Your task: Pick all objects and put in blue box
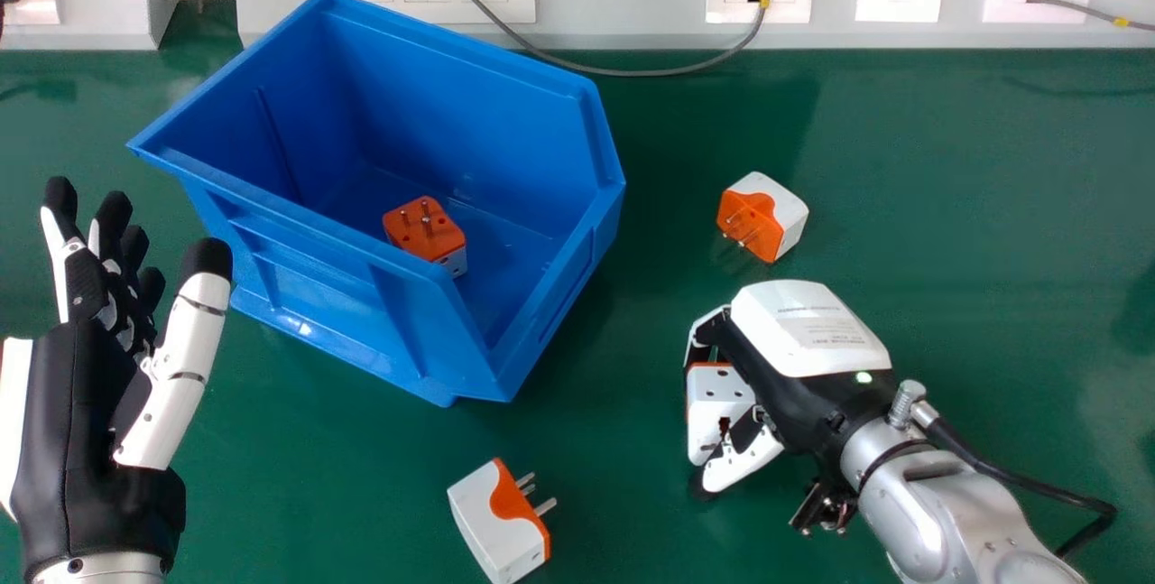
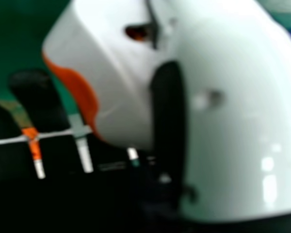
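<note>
At your far left, your left hand (image 1: 72,421) is open, its fingers loosely extended, just beside the blue box (image 1: 307,304). Inside that box, you have an orange-and-white plug adapter (image 1: 431,236) on the floor, pins up. Nearer you, in front of the box, a second adapter (image 1: 496,525) lies on the green table (image 1: 632,521), pins pointing right. Next, your right hand (image 1: 812,331) has its fingers and thumb closed around a third adapter (image 1: 719,399); you can't tell whether that one touches the table. Beyond that hand, a fourth adapter (image 1: 765,214) lies on the table.
</note>
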